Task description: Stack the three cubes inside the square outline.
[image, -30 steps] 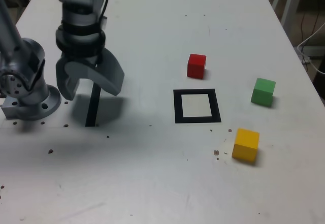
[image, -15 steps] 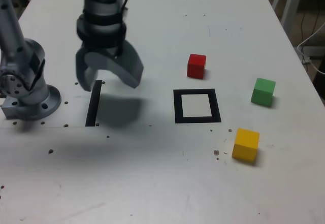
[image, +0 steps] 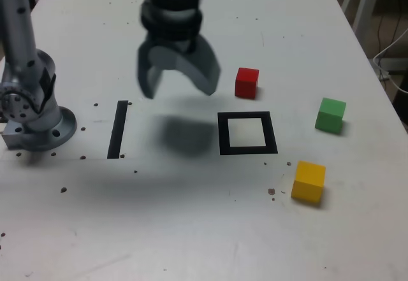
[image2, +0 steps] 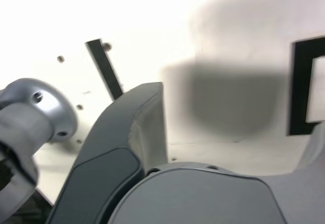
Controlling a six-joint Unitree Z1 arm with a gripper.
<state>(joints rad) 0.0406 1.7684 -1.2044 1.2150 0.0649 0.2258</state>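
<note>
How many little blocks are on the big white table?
3. In the exterior view, the red cube is just above the square outline, the green cube is farther right, and the yellow cube is below the green one.

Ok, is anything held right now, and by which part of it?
Nothing is held: the open grey pincer is empty, and the red, green and yellow cubes sit apart from it.

You view the table point(image: 210, 230) from above and off the arm, farther back; the wrist view looks past the jaws, close up. Both share the tape strip point(image2: 105, 69) beyond them.
</note>
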